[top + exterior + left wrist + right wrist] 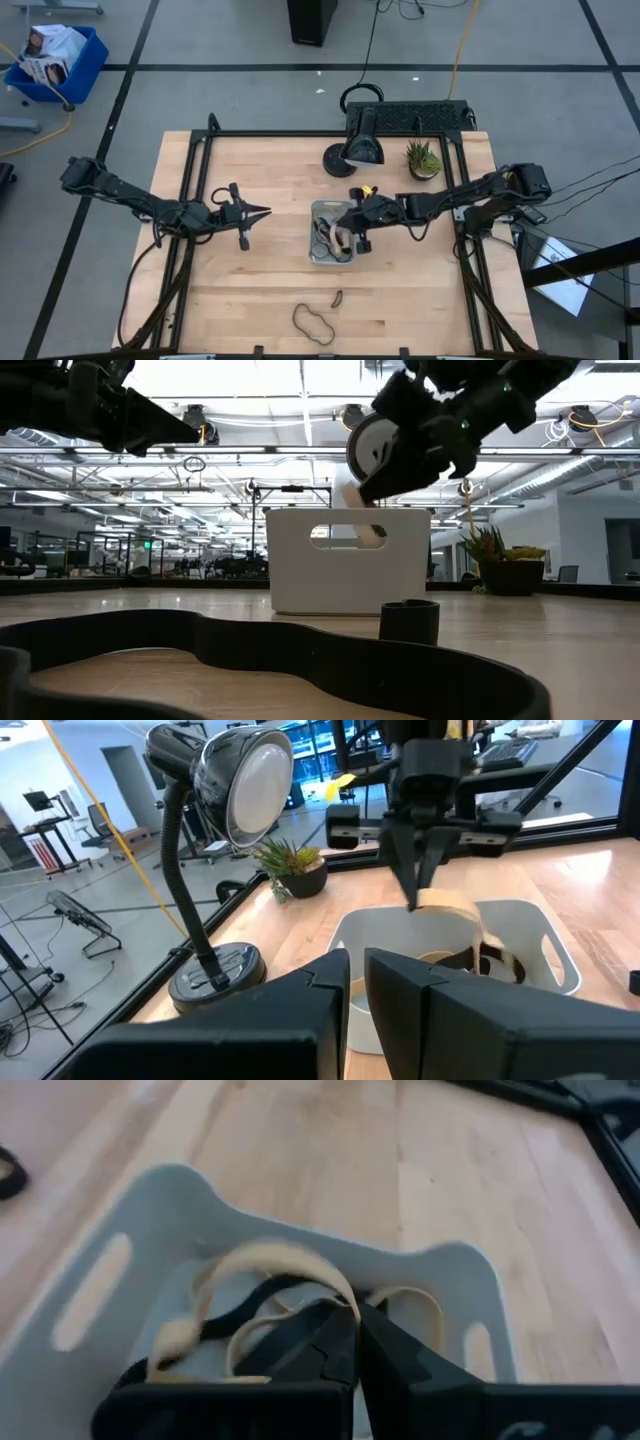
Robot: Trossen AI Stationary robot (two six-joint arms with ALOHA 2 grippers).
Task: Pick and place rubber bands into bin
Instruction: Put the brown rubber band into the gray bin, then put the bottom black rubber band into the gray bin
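Hanging directly above the bin (320,256), right gripper (347,222) pinched shut on a pale rubber band (270,1265), left gripper (262,212) waiting slightly open, farther off

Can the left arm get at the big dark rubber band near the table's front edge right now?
Probably yes: the left gripper hovers free, and the dark rubber band lies alone on bare table.

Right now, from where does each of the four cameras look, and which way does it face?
High: above the table, straight down; both arms, bin, two bands near the front edge.
Low: table-top height, level across; dark band nearest, bin behind, right tool above it.
Left wrist: behind the left tool, facing bin, lamp and right tool.
Right wrist: over the bin, right tool pinching a tan band.
All share the bin.
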